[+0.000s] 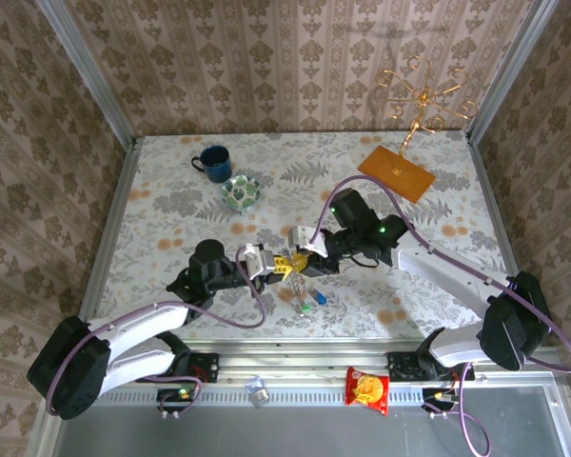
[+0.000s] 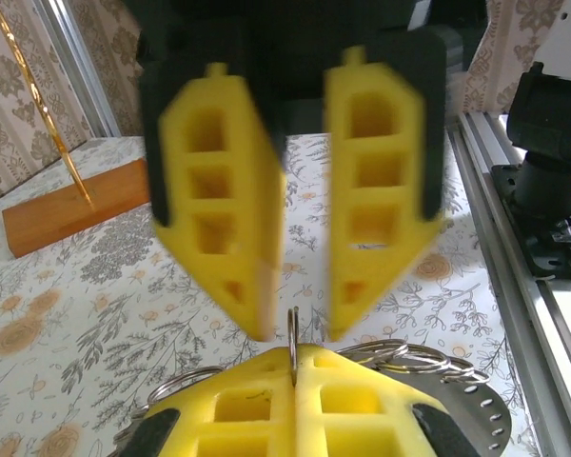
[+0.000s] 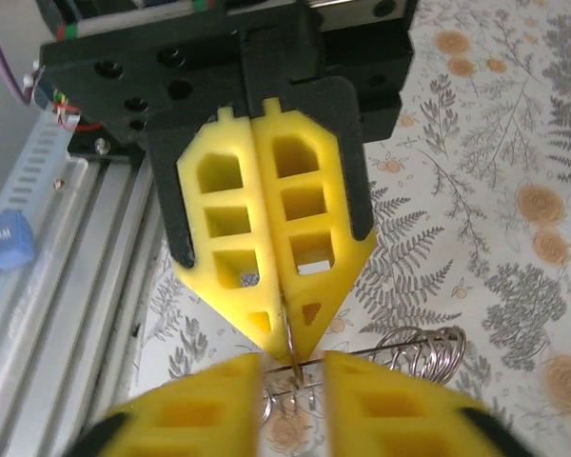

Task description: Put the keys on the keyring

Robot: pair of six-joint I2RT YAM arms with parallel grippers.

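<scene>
Your left gripper (image 2: 293,373) clamps the keyring (image 2: 292,335), edge upright; right gripper (image 2: 298,319) at twelve o'clock, narrowly parted, empty.

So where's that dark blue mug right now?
In the top view, the dark blue ceramic mug stands left of centre near the far edge of the floral table, the small green-patterned bowl just right of it.

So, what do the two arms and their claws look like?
The left arm and right arm are white with black joints, each with a purple cable. The left claw and right claw have pointed yellow fingers with rectangular cut-outs, on black mounts.
</scene>
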